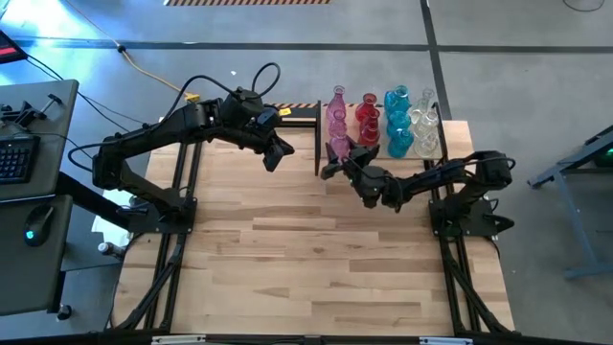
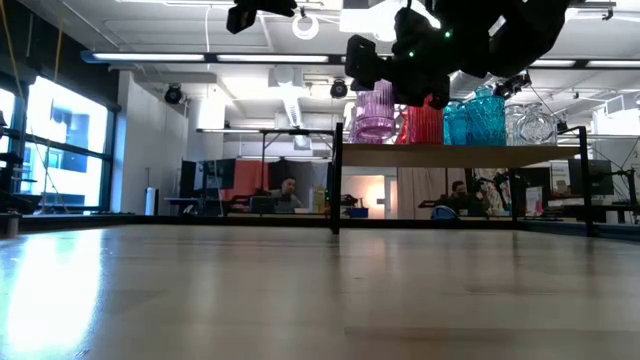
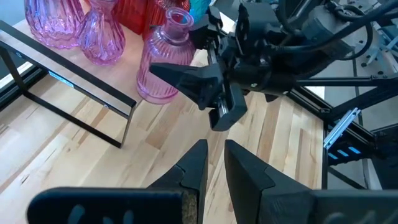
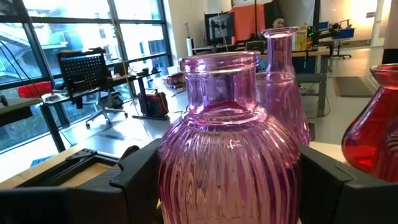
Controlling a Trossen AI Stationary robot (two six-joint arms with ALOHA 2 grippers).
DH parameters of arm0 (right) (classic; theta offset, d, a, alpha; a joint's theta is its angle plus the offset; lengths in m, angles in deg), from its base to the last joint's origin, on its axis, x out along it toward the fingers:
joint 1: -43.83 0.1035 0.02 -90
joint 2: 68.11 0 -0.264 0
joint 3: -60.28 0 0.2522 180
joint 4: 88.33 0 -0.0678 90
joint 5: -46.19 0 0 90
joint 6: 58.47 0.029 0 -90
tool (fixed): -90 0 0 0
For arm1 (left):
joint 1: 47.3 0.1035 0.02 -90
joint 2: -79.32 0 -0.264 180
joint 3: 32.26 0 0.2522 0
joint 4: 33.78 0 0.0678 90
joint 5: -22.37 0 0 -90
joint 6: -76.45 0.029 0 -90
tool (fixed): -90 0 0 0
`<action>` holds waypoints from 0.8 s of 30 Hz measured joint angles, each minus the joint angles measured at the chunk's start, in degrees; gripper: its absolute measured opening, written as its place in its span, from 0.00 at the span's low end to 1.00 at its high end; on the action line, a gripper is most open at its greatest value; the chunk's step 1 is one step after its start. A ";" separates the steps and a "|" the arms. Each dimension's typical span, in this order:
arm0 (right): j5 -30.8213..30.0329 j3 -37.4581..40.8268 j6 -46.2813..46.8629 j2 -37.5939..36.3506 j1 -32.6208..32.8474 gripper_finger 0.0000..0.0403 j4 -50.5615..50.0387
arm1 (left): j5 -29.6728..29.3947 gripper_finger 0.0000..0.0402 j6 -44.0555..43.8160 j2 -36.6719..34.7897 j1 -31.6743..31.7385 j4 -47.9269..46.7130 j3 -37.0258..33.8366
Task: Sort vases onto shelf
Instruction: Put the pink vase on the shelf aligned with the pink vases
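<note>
The shelf (image 1: 429, 153) stands at the table's far right and carries pink, red, turquoise (image 1: 397, 125) and clear (image 1: 424, 120) vases in rows. At the shelf's near left corner my right gripper (image 1: 340, 158) is shut on a ribbed pink vase (image 4: 230, 155), next to a taller pink vase (image 4: 283, 81). Whether its base touches the shelf board I cannot tell. My left gripper (image 1: 278, 153) hovers above the table just left of the shelf, fingers (image 3: 199, 168) close together, holding nothing. My right gripper pinches the pink vase's ribbed body (image 4: 171, 177) between its two fingers (image 4: 134, 180), one on each side, below the shoulder. The fingers come in level, from the table's right and near side. The vase stands upright, neck up, over the shelf's near left corner (image 3: 127, 102).
Black bars (image 1: 318, 144) edge the shelf and hold it above the table. A red vase (image 4: 376, 137) stands close beside the held one. The near half of the tabletop (image 1: 316, 268) is bare wood. People sit at desks (image 2: 285, 195) in the room behind.
</note>
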 joint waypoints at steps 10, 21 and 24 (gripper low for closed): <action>3.98 0.02 0.26 0.00 -2.94 0.64 -0.89 | 0.01 0.11 0.00 0.00 -0.02 0.00 0.00; 6.55 0.07 2.63 0.00 -5.19 0.66 -3.20 | 0.02 0.11 0.00 0.00 0.00 0.00 0.00; 6.52 0.07 2.64 0.00 -5.55 0.66 -3.20 | 0.02 0.11 0.00 -0.01 -0.02 0.00 0.01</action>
